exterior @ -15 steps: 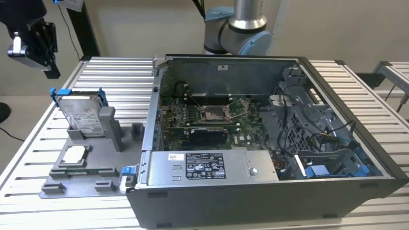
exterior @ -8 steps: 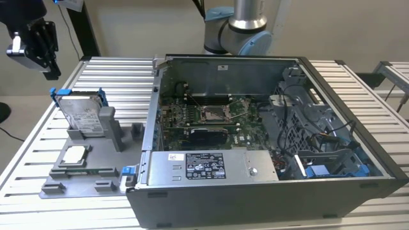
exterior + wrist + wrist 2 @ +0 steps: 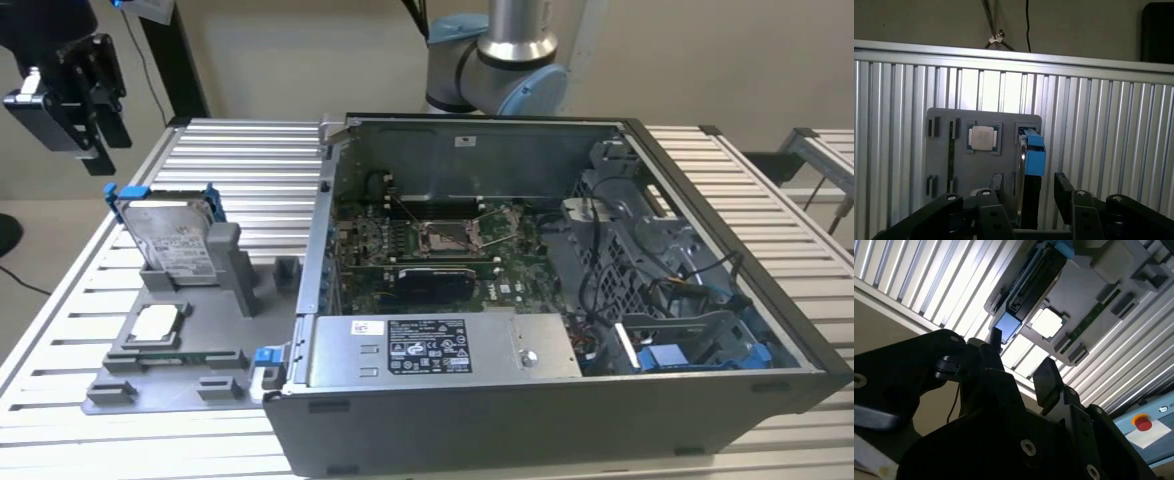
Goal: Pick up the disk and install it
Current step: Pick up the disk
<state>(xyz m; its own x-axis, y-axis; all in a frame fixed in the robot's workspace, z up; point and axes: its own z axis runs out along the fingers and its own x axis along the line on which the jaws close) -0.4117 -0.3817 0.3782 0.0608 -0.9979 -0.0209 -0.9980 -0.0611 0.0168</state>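
The disk [image 3: 174, 237] stands on edge in a slot of the grey holder plate [image 3: 180, 385] on the exterior view's left. It is a silver-grey drive with a white label and a blue carrier bracket. My black gripper [image 3: 102, 148] hangs in the air above it and a little toward the exterior view's left, apart from it. Both wrist views look past my gripper's [image 3: 1029, 187] open fingers [image 3: 1063, 190] at the disk's [image 3: 1032, 155] blue end, with nothing between the fingers. In the second wrist view my gripper [image 3: 1021, 360] is well short of the disk [image 3: 1029, 282].
A small square silver chip [image 3: 156, 322] lies in the holder plate in front of the disk. The open computer case [image 3: 534, 290] fills the exterior view's right, with a grey power supply box [image 3: 441, 345] and a drive bay with blue parts [image 3: 681, 355]. The table is ribbed metal [image 3: 240, 160].
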